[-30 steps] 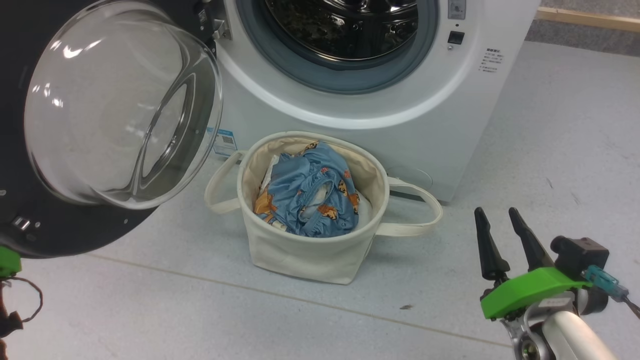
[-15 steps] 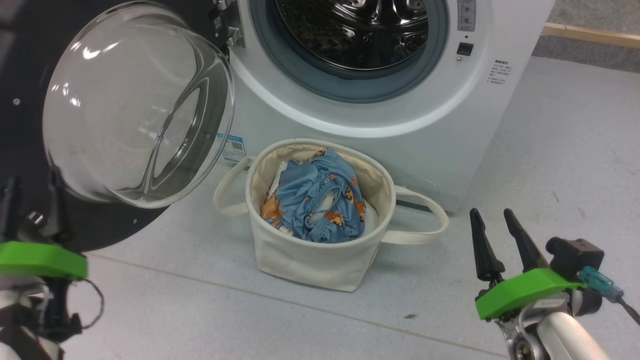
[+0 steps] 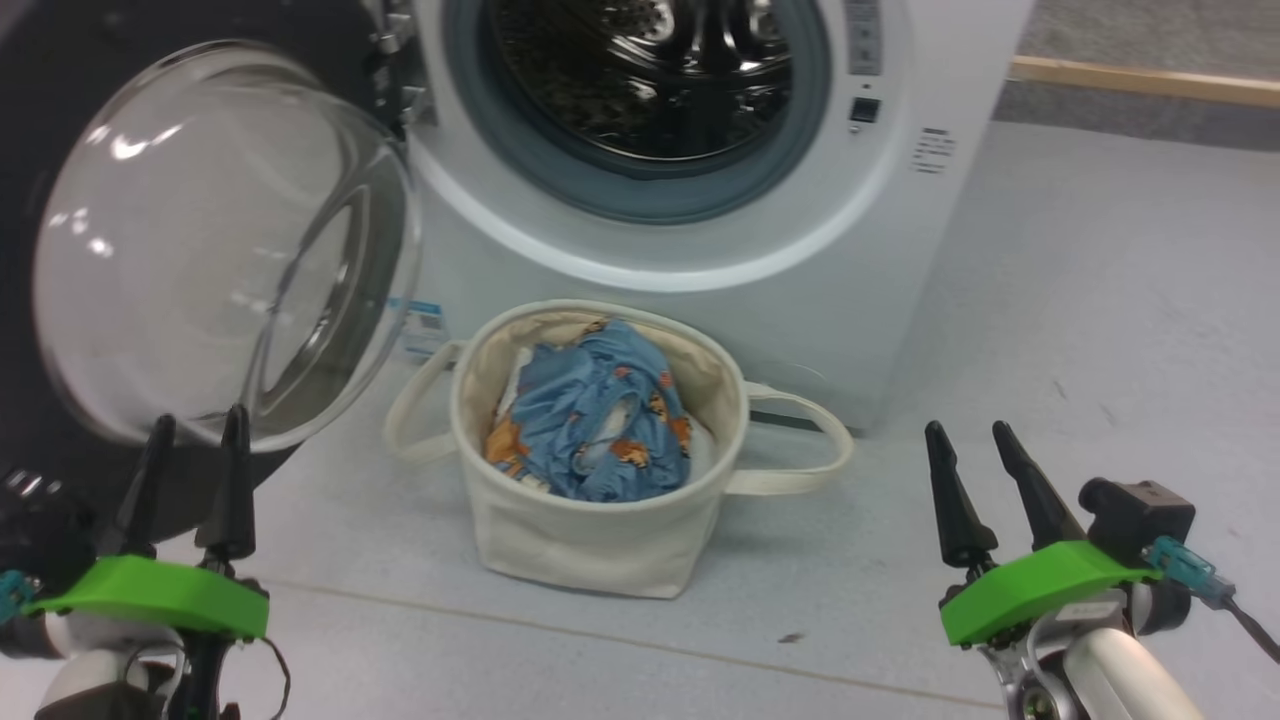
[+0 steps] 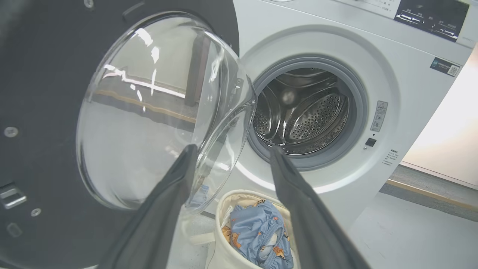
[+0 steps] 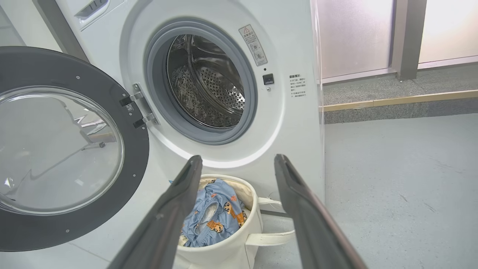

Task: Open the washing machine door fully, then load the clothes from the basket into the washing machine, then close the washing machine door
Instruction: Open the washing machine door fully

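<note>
Since the washing machine door [image 3: 220, 250] stands swung wide to the left, clear of the drum [image 3: 640, 70], the coming move is likely the first reach for the clothes [image 3: 590, 420]. They lie bunched in a blue heap with no clear long axis, inside the cream basket [image 3: 590, 550]. The basket sits on the floor [image 3: 1100, 300] just in front of the washing machine [image 3: 700, 330], below the drum mouth, its loop handles sticking out left and right. Both hands hang nearer than the basket, one to each side of it. The left hand [image 3: 200, 415] has its fingers spread and empty and is close in front of the door's glass bowl. The right hand [image 3: 967, 428] is likewise spread and empty, over bare floor. Neither is plainly nearer. From the right hand the heap lies to the left and farther off, with nothing in between, so that arm seems to have the cleaner path down into the upward-facing opening.
</note>
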Robot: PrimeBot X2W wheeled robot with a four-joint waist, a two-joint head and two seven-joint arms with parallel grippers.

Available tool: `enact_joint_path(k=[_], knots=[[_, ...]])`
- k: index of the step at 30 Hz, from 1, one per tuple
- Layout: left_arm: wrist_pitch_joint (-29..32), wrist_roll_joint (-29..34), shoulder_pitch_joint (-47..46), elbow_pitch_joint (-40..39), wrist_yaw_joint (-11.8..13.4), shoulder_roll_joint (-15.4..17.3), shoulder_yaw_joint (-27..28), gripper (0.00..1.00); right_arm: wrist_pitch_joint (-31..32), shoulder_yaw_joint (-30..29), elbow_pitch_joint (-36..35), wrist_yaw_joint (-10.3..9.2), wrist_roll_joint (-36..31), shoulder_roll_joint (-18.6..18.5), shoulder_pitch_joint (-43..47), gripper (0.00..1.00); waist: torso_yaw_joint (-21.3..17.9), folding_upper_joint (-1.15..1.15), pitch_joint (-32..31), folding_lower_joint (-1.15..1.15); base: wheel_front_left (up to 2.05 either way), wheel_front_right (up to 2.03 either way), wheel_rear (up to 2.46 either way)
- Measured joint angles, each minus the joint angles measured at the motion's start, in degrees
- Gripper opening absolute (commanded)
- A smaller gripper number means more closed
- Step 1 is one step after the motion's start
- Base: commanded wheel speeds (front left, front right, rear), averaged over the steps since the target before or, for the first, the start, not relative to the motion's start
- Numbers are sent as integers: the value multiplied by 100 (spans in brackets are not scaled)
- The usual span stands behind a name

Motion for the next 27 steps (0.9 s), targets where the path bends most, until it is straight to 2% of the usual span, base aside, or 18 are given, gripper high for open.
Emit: enact_joint_path(k=[14, 27], knots=[[202, -276, 421, -459, 55, 47, 129, 100, 0, 3, -18, 0, 54, -16, -1, 100, -895, 0, 34, 1, 0, 0, 0], [223, -294, 460, -493, 56, 57, 119, 100, 0, -216, -75, 0, 58, -13, 125, 100, -859, 0, -15, 1, 0, 0, 0]])
